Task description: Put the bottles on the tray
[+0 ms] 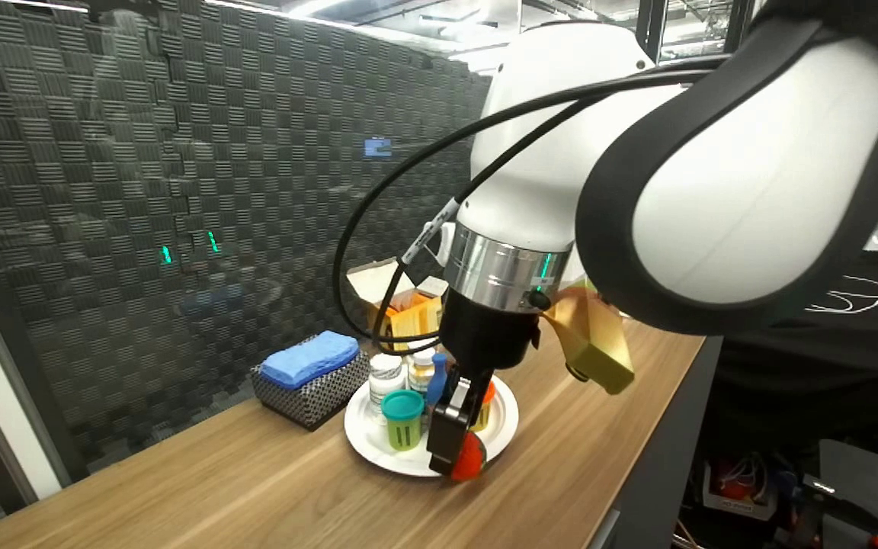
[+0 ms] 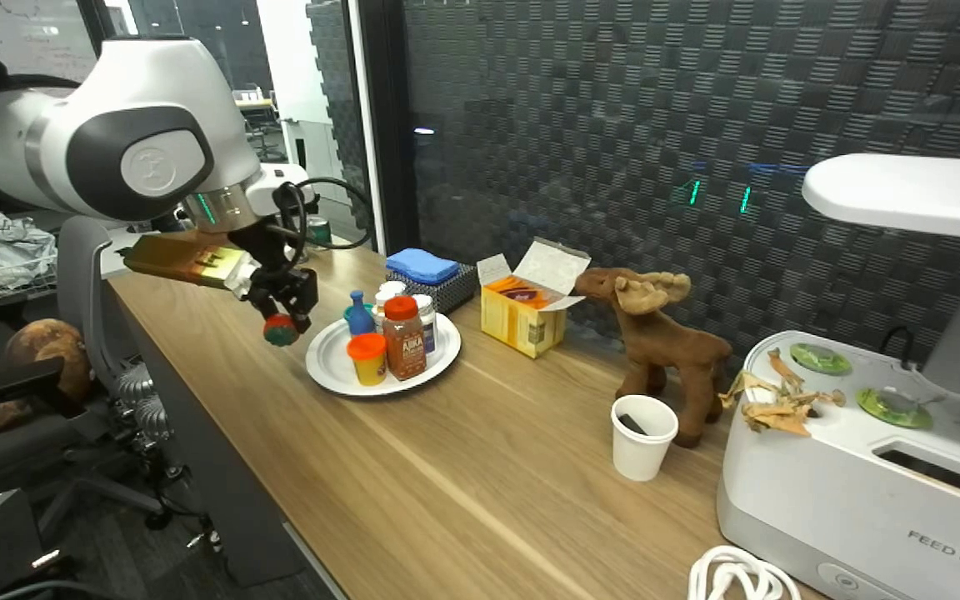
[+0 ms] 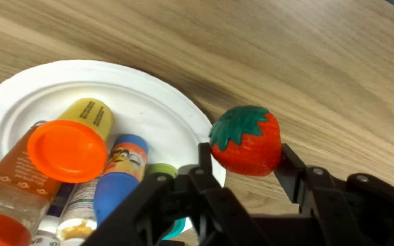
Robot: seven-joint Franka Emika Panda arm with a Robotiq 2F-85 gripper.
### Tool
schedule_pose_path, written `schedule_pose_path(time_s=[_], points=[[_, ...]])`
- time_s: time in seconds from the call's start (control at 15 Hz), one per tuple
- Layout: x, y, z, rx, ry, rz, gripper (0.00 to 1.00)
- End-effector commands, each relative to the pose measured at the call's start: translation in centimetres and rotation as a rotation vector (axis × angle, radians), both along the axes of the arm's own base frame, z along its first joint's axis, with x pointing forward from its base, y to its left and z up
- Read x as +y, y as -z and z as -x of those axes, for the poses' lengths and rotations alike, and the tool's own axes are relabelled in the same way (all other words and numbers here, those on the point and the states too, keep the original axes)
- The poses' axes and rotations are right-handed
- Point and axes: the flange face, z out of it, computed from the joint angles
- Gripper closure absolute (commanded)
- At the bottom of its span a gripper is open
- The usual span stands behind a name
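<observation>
Tray (image 3: 162, 123) holding bottles (image 2: 404, 340), fingers (image 3: 291, 167) gripping strawberry (image 3: 248, 143), open carton (image 2: 520, 327) of orange packets (image 2: 522, 292), cup (image 2: 642, 456) with dark object (image 2: 632, 424)

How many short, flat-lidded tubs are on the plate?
2: the orange-lidded yellow tub, beside the red-capped jar, and the teal-lidded green tub, in front of a white bottle in an exterior view. Others could be hidden.

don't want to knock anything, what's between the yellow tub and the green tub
A blue bottle stands between the yellow tub and the green tub, as the wrist view shows.
</observation>
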Motion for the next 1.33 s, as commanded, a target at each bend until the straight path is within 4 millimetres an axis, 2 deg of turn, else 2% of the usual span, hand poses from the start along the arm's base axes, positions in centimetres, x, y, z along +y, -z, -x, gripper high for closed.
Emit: schedule_pose_path(time_s=[0.0,0.27,0.53,0.87,1.27], points=[[-1.4,-0.3,0.7,-0.063,-0.027,0.035,0.75],[-2.5,1.4,1.1,-0.079,-0.083,0.108,0.75],[-1.7,2.0,2.0,-0.109,-0.151,0.131,0.75],[-0.5,1.2,2.5,-0.174,-0.200,0.132,0.75],[-0.9,0.6,3.0,-0.242,-0.251,0.174,0.75]])
